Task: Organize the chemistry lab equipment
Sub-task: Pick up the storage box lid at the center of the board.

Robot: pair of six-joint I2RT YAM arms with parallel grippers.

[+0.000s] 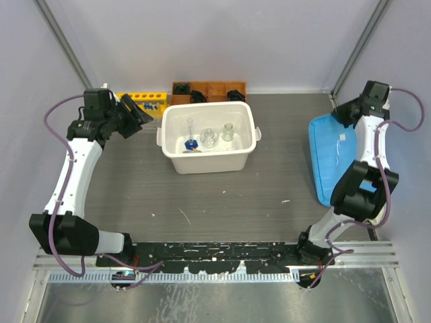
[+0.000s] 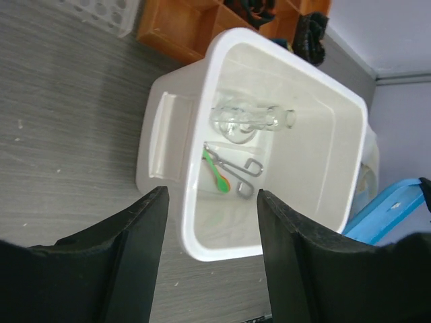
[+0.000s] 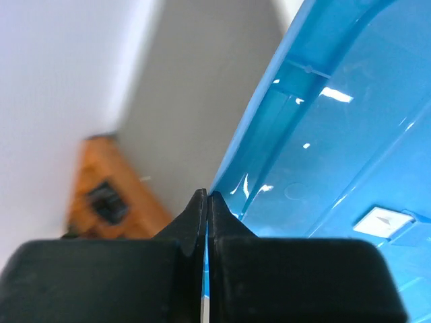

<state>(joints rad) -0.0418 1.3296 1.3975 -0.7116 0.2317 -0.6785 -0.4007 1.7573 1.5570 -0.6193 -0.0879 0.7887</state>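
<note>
A white bin (image 1: 163, 131) stands mid-table and holds two clear glass flasks (image 1: 210, 138), a blue-based graduated cylinder (image 1: 190, 142), metal tongs (image 2: 239, 171) and a green-and-orange stick (image 2: 217, 171). The yellow tube rack (image 1: 148, 102) with blue-capped tubes stands at the back left. My left gripper (image 1: 141, 114) hovers open between the rack and the bin's left side; in its wrist view the left gripper (image 2: 212, 194) is empty and looks down at the bin (image 2: 222, 40). My right gripper (image 1: 340, 116) is at the back right. There the right gripper (image 3: 207, 194) is shut at the rim of a blue lid (image 3: 337, 134).
The blue lid (image 1: 330, 155) is held up over the right side of the table. A brown wooden organizer (image 1: 209, 89) with black items stands behind the bin against the back wall. Walls close in the left, back and right sides.
</note>
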